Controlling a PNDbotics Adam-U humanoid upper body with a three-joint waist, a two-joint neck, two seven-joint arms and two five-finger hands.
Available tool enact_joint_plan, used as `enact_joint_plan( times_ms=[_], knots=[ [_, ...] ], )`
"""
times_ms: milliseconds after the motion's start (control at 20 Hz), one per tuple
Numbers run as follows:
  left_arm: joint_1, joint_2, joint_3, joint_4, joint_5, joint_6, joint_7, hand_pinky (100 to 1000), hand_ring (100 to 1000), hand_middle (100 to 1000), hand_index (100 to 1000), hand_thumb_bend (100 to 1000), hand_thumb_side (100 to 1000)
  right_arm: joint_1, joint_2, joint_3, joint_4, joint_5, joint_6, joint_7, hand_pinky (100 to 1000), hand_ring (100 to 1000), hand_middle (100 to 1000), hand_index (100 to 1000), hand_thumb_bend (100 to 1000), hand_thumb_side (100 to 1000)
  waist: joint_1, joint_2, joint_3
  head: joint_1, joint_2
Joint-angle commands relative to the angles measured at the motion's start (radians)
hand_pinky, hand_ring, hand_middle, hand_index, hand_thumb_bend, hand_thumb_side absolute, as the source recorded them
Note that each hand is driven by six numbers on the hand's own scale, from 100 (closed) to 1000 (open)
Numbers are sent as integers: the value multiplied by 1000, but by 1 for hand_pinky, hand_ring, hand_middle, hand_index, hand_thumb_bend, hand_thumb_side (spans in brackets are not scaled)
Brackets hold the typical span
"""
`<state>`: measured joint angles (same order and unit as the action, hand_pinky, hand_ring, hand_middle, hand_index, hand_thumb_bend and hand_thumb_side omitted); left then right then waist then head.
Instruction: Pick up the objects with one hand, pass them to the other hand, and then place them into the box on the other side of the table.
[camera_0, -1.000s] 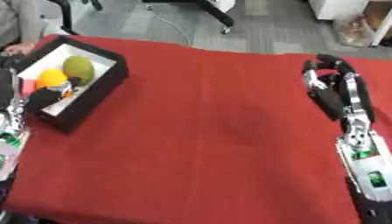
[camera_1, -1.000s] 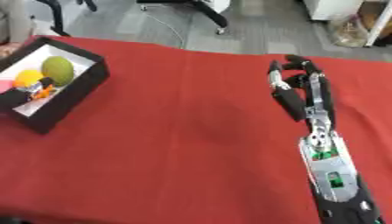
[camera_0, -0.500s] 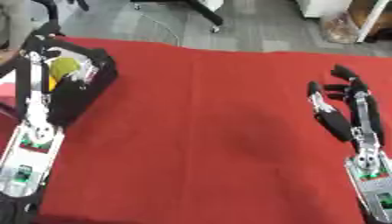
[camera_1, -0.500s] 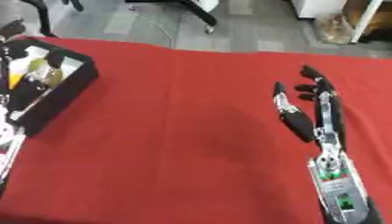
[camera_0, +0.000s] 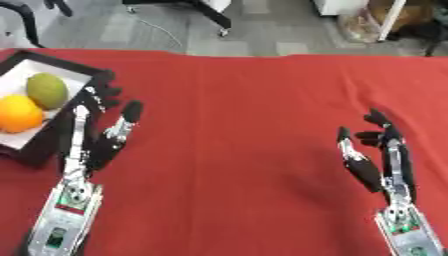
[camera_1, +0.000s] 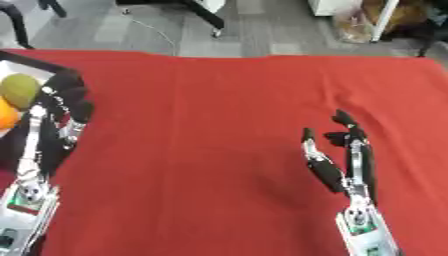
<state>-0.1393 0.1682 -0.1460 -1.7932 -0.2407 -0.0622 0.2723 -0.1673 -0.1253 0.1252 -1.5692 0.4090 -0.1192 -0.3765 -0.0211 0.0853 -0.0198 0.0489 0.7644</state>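
Observation:
A black box (camera_0: 54, 144) with a white inside stands at the table's left edge. In it lie a green fruit (camera_0: 47, 90) and an orange fruit (camera_0: 18, 113). My left hand (camera_0: 101, 127) is held open above the red cloth just right of the box, fingers straight and pointing away, holding nothing. My right hand (camera_0: 374, 155) is open over the right side of the table, fingers up, with nothing in it.
The red tablecloth (camera_0: 245, 110) covers the whole table. Beyond its far edge lies grey floor with chair legs (camera_0: 210, 15) and a brown bag (camera_0: 385, 20) at the upper right.
The camera has shifted, so the whole picture moved. My left hand has come out of the box and is now held in the air beside it. My right hand has dropped lower in view.

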Motion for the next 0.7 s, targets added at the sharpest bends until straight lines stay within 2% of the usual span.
enact_joint_plan(
  times_ms=[50,700],
  knots=[
    [-6,0,-11,-2,4,-10,-15,768,776,821,911,697,724,-9,-2,-6,-5,-5,-3,-16,682,654,792,915,260,514,9,-5,0,-11,6],
    [2,-7,-18,3,13,-17,1,757,765,808,902,647,714,-2,-1,-10,-5,-20,-14,-26,679,640,775,905,240,514,5,-2,19,-6,6]
  ],
)
